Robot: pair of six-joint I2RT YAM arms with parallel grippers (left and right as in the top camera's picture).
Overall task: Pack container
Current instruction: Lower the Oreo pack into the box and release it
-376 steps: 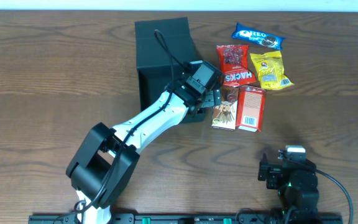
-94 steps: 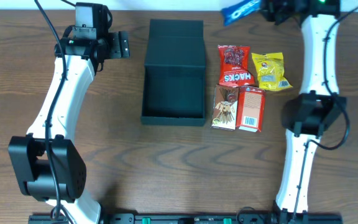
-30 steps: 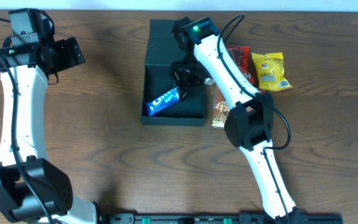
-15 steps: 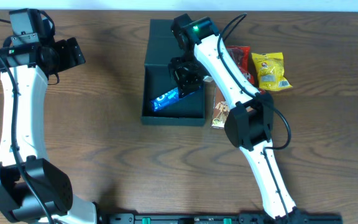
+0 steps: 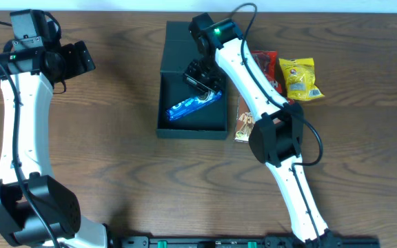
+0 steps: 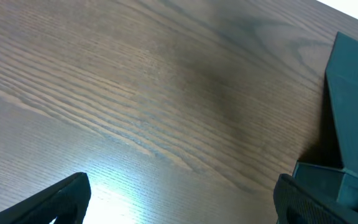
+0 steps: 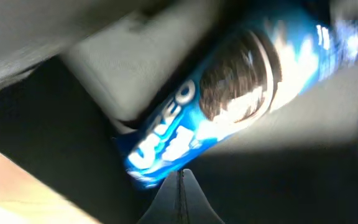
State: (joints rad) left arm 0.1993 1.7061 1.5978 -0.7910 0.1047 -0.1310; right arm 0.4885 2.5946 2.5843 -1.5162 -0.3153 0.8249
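Note:
The container [image 5: 191, 132] is a dark square box standing open at mid table, its flap lid folded back toward the far side. A blue Oreo packet [image 5: 193, 107] lies slanted on its floor. My right gripper [image 5: 202, 78] hovers inside the box just behind the packet. In the right wrist view its fingertips [image 7: 180, 177] are pressed together and empty, with the Oreo packet [image 7: 229, 106] lying just beyond them. My left gripper [image 5: 81, 58] stands open over bare wood at the far left. In the left wrist view the container [image 6: 356, 112] shows at the right edge.
To the right of the box lie a red Hacks packet [image 5: 269, 69], a yellow packet [image 5: 299, 78] and a brown packet [image 5: 245, 125], partly hidden by the right arm. Bare wooden table [image 5: 116, 165] spreads in front and to the left.
The right gripper let go of the Oreo packet, drew back toward the lid and shut. The packet now lies flat in the box. The left arm has risen and moved to the left.

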